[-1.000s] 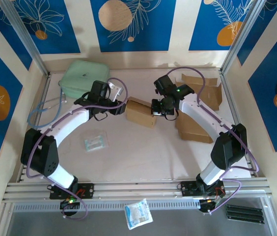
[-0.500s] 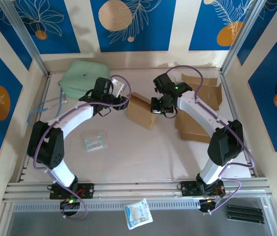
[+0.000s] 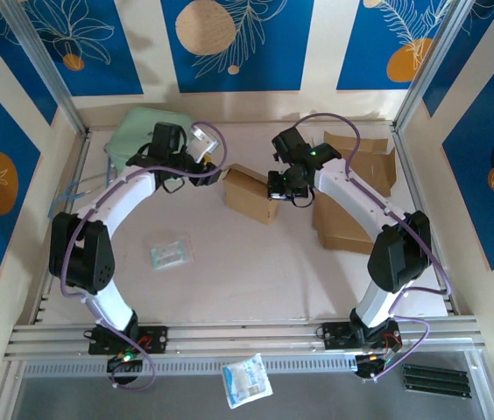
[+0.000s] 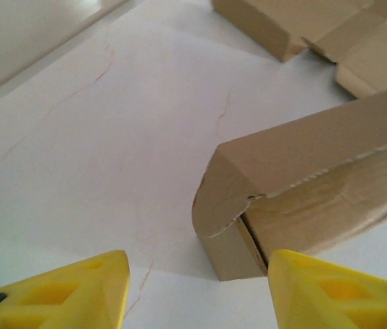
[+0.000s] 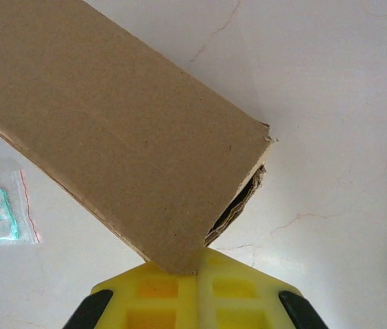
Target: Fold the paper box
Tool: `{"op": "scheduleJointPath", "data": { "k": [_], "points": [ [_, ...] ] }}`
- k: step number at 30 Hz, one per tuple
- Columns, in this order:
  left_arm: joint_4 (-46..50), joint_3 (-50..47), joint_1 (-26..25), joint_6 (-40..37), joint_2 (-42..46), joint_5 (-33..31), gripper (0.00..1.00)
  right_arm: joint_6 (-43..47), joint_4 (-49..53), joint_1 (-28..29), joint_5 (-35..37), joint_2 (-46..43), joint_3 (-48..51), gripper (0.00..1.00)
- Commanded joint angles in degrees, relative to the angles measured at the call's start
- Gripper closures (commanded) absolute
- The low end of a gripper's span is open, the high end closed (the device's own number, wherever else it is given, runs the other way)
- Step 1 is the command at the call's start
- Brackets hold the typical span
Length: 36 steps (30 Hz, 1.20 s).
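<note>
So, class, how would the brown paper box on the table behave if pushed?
Probably light: the paper box is thin cardboard, seemingly hollow inside. Likely tips rather than slides, standing tall on the smooth table. Walls may dent; one end flap bows outward.

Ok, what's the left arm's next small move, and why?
Probably ease the left gripper forward to press the box's end flap flat: its jaws stand open short of the box, the flap bulges with a gap, and the shut right gripper sits at the other end.

Bright, diffuse light; the paper box [image 4: 303,185] casts a soft shadow.
</note>
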State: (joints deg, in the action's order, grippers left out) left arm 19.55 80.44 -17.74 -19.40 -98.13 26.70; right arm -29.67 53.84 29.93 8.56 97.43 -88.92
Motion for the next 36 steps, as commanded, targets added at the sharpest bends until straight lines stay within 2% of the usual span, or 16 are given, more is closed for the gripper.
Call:
{"op": "scheduleJointPath", "data": {
  "k": [1, 3, 7, 14, 19, 26, 36],
  "points": [
    [11.1, 5.32, 3.34, -9.79, -2.78, 13.83, 0.41, 1.54, 1.79, -0.59, -1.14, 0.92, -1.68, 0.95],
    [15.16, 8.56, 4.49, -13.8, -4.72, 18.31, 0.37, 1.8, 1.79, -0.8, -1.27, 1.04, -1.89, 0.95],
    [18.22, 12.82, 4.55, -17.19, -8.24, 22.68, 0.35, 2.1, 1.7, -1.02, -2.09, 1.57, -2.18, 0.95],
    [13.83, 15.84, 4.21, -15.14, -13.59, 25.38, 0.35, 1.99, 1.7, -1.0, -2.7, 1.76, -2.39, 0.95],
    [11.61, 15.47, 4.04, -14.63, -14.96, 25.24, 0.37, 1.63, 1.73, -0.9, -2.87, 1.74, -2.31, 0.95],
    [6.65, 15.49, 3.34, -11.55, -17.18, 24.19, 0.5, 1.55, 1.79, -0.75, -3.2, 2.03, -2.57, 0.95],
    [-2.57, 12.28, 2.24, -6.18, -17.48, 23.4, 0.53, 1.52, 1.79, -0.4, -3.23, 1.98, -2.66, 0.95]
  ]
}}
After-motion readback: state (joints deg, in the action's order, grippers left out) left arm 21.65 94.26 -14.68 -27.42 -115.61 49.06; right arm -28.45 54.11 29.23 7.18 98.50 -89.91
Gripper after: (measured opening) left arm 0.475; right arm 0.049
